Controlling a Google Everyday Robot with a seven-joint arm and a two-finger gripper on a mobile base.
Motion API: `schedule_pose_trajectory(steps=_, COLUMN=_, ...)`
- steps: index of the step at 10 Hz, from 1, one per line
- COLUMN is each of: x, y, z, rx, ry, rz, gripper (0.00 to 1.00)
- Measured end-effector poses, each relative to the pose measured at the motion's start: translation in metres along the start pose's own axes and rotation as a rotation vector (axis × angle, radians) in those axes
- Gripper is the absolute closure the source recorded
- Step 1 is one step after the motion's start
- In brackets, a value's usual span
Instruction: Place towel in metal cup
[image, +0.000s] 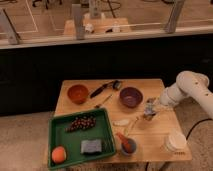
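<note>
One white cup (175, 142) (apart, below-right of claw (149, 109))

The gripper (149, 109) hangs over the table (150, 139), right of the right-hand bowl (131, 96); tray (70, 141) sits front-left.

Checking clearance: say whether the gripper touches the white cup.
Apart. Camera view shows bare table between the gripper, right of the purple bowl, and the white cup.

— How is the arm sitting right now?
— The white arm (172, 95) is showing at the right edge, its elbow (194, 81) bending up high and the forearm (167, 97) sloping down toward the left.
— And the gripper?
— The gripper (150, 108) is hanging at the forearm's low end, pointing downward, left of the elbow and below it.
</note>
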Motion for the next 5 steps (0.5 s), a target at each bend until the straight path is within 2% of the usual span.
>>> schedule_pose_trajectory(steps=2, x=-0.001, y=0.002, z=0.008, rx=-0.001, ry=0.004, rz=-0.011, gripper=0.24)
schedule_pose_trajectory(steps=3, x=-0.001, y=0.003, z=0.013, rx=0.000, ry=0.010, rz=-0.018, gripper=0.20)
schedule_pose_trajectory(steps=5, x=0.002, y=0.003, z=0.022, rx=0.005, ry=0.022, rz=-0.014, gripper=0.20)
